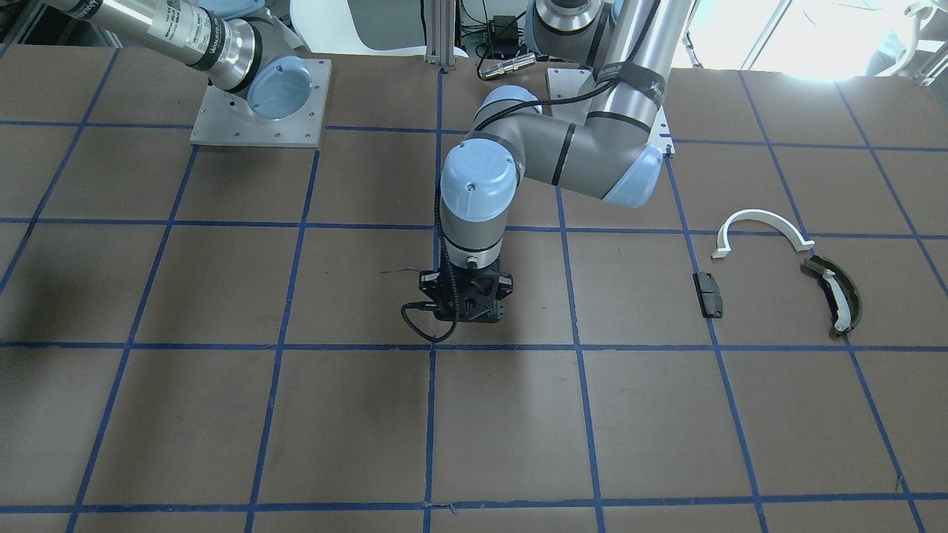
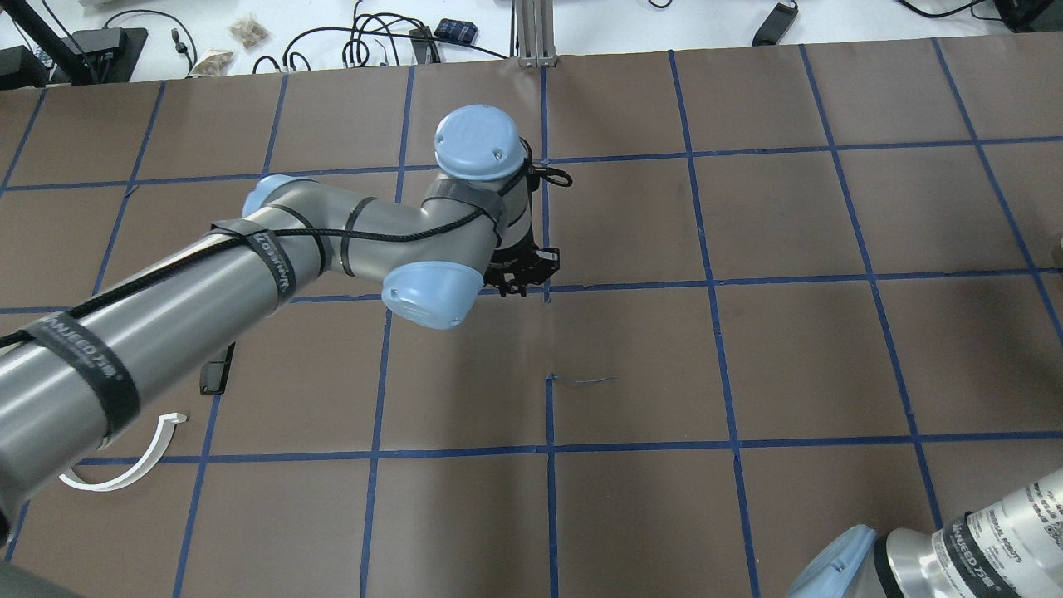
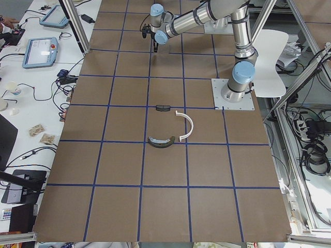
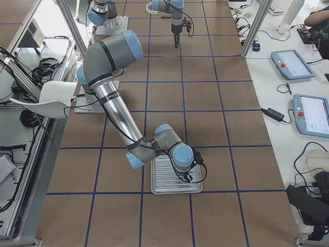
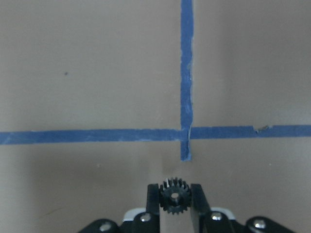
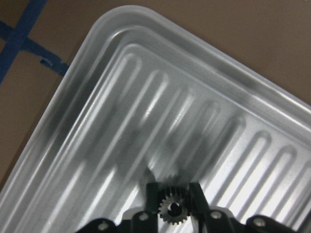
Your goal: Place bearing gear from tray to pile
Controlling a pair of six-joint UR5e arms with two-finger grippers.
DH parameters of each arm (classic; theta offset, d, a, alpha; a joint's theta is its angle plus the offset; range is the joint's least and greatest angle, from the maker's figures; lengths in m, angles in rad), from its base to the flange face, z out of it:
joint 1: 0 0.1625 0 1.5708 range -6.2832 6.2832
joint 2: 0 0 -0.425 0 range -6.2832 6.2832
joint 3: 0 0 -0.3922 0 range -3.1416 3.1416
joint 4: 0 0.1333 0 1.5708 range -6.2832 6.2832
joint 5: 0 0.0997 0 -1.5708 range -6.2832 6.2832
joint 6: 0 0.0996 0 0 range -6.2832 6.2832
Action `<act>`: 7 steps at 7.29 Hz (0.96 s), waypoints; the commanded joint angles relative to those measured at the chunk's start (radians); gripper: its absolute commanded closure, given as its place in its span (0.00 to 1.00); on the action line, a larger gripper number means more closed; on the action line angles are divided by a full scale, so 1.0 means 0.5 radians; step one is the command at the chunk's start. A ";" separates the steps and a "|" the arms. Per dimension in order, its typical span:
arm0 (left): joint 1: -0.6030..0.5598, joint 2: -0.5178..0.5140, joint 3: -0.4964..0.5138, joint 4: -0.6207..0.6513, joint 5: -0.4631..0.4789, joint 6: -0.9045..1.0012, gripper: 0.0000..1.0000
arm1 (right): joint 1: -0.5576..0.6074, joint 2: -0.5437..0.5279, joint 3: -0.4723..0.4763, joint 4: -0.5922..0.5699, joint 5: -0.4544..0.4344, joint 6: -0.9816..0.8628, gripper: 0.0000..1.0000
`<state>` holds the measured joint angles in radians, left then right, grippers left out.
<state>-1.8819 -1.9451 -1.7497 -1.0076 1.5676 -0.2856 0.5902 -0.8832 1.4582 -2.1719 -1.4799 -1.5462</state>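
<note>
My left gripper (image 5: 174,190) is shut on a small black bearing gear (image 5: 173,199) and holds it over a blue tape crossing near the table's middle (image 1: 465,303). The pile lies apart from it, toward the robot's left: a thin white half-ring (image 1: 763,224), a small black block (image 1: 709,294) and a dark olive curved piece with a white strip (image 1: 835,292). My right gripper (image 6: 171,191) is shut on a second black gear (image 6: 171,208) just over the ribbed silver tray (image 6: 146,97). The exterior right view shows the tray (image 4: 163,181) at the table's near end.
The brown table top (image 2: 747,357) is marked with a blue tape grid. The left arm's wrist joints hang over the table near its gripper. The arms' base plates (image 1: 259,111) sit at the robot's edge. Cables and tablets lie beyond the operators' edge (image 4: 293,64).
</note>
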 commanded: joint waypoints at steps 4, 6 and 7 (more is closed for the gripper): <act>0.798 0.337 -0.160 -0.332 0.396 0.806 1.00 | 0.438 -0.686 0.026 0.709 -0.019 0.574 1.00; 1.258 0.432 -0.344 -0.314 0.369 1.387 1.00 | 0.928 -0.847 0.056 0.910 -0.095 1.245 1.00; 1.485 0.460 -0.375 -0.313 0.365 1.651 1.00 | 1.149 -0.848 0.056 0.965 -0.075 1.586 1.00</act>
<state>-1.2810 -1.7367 -1.9040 -1.1677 1.7529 0.3716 1.0230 -1.2867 1.4830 -1.7332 -1.5161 -0.9588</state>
